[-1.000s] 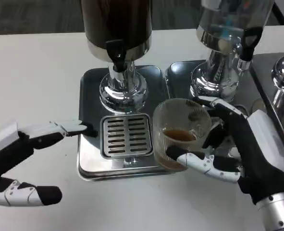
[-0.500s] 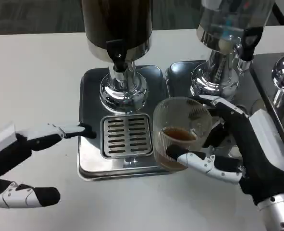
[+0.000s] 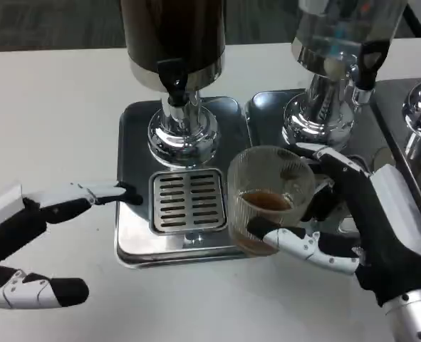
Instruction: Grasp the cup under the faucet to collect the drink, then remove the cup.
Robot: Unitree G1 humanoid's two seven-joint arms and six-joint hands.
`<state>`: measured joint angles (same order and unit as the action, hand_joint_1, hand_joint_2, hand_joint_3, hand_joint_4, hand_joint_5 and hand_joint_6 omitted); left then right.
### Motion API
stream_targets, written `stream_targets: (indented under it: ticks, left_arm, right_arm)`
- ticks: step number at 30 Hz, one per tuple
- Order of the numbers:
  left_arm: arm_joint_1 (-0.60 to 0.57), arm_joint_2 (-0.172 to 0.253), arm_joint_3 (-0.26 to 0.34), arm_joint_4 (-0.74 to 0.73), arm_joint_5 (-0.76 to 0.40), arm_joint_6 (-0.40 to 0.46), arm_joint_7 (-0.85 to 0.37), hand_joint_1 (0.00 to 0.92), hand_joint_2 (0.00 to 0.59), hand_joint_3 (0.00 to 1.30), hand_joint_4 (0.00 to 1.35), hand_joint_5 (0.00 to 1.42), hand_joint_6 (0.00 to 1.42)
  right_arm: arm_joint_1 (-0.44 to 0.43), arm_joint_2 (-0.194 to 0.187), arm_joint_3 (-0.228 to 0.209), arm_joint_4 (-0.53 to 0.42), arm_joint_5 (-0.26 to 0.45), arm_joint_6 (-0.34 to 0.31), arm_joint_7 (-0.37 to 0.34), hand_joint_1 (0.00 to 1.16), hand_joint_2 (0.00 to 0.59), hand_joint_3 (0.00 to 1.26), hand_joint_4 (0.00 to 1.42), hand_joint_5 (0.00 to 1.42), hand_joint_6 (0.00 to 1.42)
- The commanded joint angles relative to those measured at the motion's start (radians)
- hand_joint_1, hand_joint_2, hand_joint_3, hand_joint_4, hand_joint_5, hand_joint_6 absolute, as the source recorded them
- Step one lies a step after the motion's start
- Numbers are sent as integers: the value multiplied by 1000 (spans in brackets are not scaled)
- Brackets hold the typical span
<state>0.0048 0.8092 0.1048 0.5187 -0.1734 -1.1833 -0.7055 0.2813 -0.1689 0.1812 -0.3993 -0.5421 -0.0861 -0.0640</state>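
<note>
The cup [image 3: 268, 198], clear glass with a little brown drink at its bottom, sits off the right edge of the slotted drip grate [image 3: 189, 200], over the right rim of the steel tray [image 3: 135, 246], clear of the black faucet [image 3: 173, 78] of the dark dispenser [image 3: 173, 35]. The right hand [image 3: 352, 221] grasps it from the right, fingers wrapping its far side, thumb under its near side. White table [image 3: 53, 107] lies open to the left and front. The left hand [image 3: 32, 242] is released, fingers spread, one fingertip held higher than the tray's left edge.

Cup [image 3: 269, 199] right of drip grate [image 3: 188, 200], before faucet [image 3: 173, 81].
</note>
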Motion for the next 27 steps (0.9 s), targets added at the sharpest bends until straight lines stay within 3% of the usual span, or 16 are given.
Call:
stream_targets:
  ticks: [1, 27]
  left_arm:
    - [14, 19, 7, -12, -11, -2, 6, 0, 107, 228, 125, 141, 255]
    - [17, 19, 8, -14, -21, 6, 4, 0, 104, 228, 124, 141, 255]
  right_arm:
    - [-6, 4, -9, -36, 16, -23, -6, 867, 184, 568, 663, 815, 814]
    - [-6, 6, -16, -46, 21, -26, 2, 875, 185, 570, 679, 834, 839]
